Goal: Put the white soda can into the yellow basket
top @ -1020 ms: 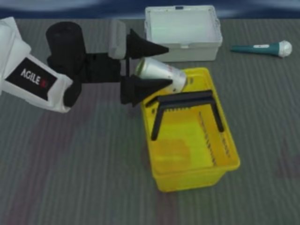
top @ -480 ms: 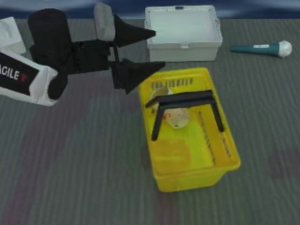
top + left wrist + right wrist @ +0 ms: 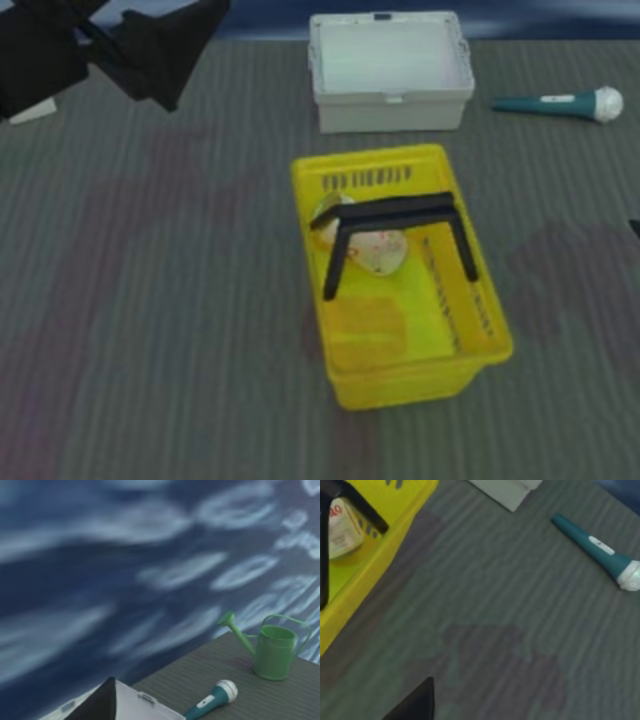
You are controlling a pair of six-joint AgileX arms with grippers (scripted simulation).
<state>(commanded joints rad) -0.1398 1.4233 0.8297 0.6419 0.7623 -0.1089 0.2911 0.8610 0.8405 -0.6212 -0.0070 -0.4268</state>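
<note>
Can (image 3: 372, 248): dropped a second ago, now lying in the basket (image 3: 480, 330) under its handle. Left gripper (image 3: 160, 45): empty, fingers apart, withdrawn to far-left corner. Task looks complete. Right arm: tip just showing at right edge.

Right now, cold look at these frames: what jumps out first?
The yellow basket mid-table grabs the eye, with the white soda can lying inside it under the black handles. Next, the left tool at the top view's far left corner, empty and well clear of the basket. Behind the basket sits a white-grey bin, with a teal microphone to its right.
</note>
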